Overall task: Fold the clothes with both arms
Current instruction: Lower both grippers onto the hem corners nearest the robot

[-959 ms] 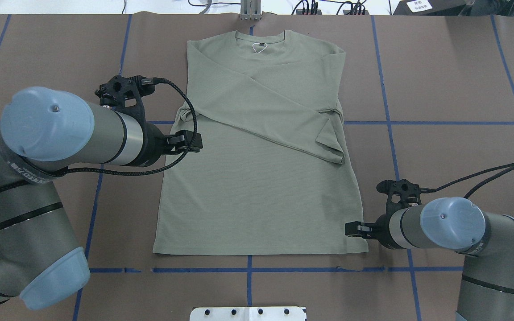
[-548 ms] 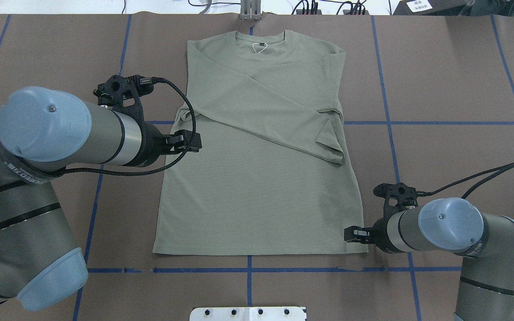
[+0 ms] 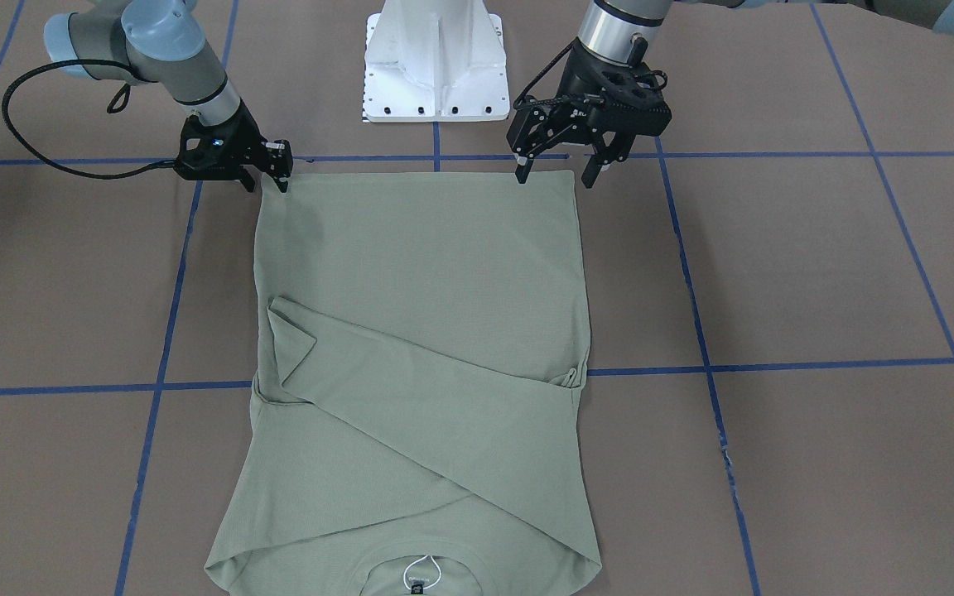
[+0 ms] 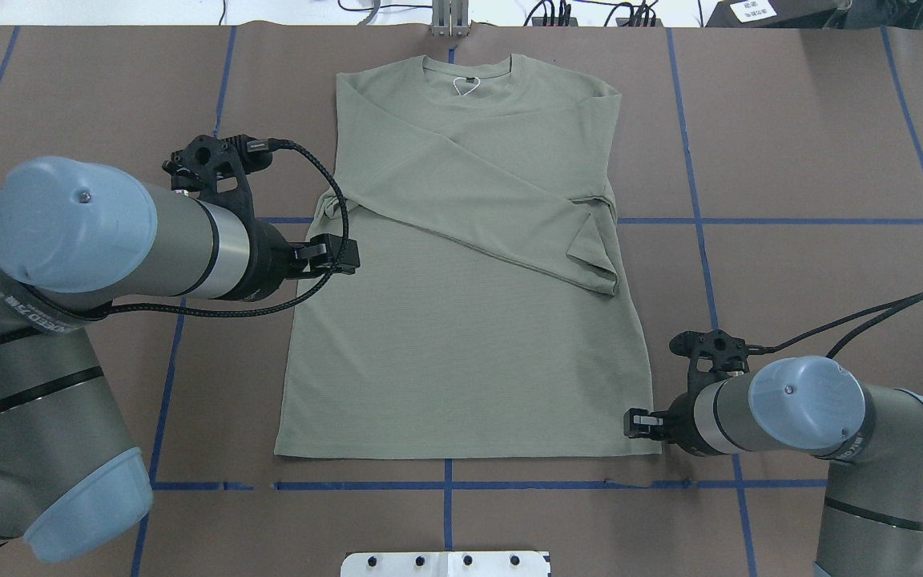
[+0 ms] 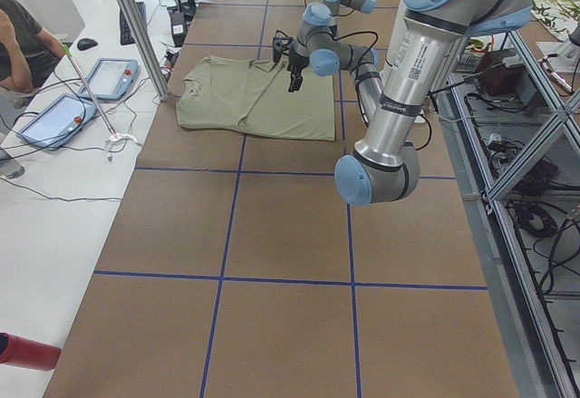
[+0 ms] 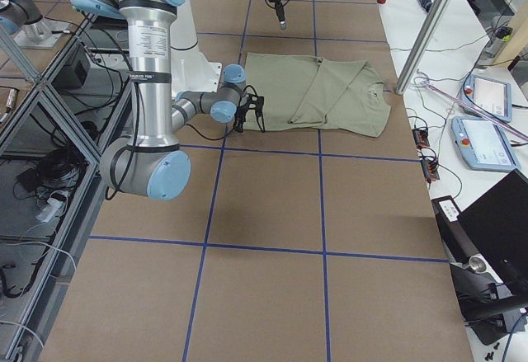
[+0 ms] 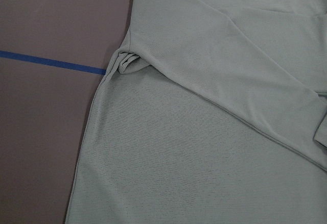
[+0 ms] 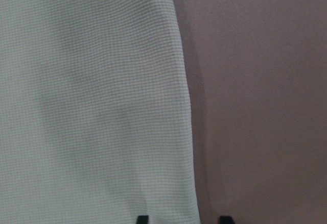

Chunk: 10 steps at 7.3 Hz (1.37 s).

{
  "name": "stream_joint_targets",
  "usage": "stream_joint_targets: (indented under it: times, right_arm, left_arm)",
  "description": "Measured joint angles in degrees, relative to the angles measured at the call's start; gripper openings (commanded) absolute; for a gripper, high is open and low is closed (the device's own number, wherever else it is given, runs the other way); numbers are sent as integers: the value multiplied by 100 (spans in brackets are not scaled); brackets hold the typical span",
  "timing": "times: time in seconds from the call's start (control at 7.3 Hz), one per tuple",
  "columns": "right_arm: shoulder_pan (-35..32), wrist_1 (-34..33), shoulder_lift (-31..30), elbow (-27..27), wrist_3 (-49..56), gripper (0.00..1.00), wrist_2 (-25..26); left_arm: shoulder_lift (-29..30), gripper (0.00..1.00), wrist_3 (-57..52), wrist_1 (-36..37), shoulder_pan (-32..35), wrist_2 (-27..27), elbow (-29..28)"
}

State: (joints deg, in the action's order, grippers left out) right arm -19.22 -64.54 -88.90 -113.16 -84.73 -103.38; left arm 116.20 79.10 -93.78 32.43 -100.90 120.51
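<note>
A: What's on the counter?
B: It is brown with blue tape lines. The sage-green shirt lies flat in the middle, neck at the far edge, hem toward the robot.
A: And the arms?
B: The left arm comes in by the shirt's left side. The right arm lies low by the hem's right corner.
A: Sleeves?
B: One sleeve is folded slantwise across the chest.
A: The grippers?
B: The left gripper hangs well above the cloth, fingers spread, holding nothing. The right gripper is down at the hem corner, fingers apart, straddling the shirt's side edge.
A: Anything smaller?
B: A dark neck label with a white loop.
</note>
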Motion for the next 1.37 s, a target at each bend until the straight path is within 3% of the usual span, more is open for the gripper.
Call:
stream_joint_targets:
  times: [0.14,0.27,0.41,1.1,1.37]
  right_arm:
    - [3,2,-1,8,0,41,-25]
    - [4,1,1,10,0,27,-70]
    - [6,-3,3,13,0,0,-106]
    - [-20,16,5,-119,0,0,-147]
    - [-52,22,-3,-356,-2,0,-142]
  left_arm:
    - [0,100,0,0,0,0,2]
    - [0,100,2,0,0,0,1]
    - [0,100,5,0,0,0,0]
    - [-52,100,65,-5,-118,0,-131]
    - [-271,100,312,-10,-597,8,-232]
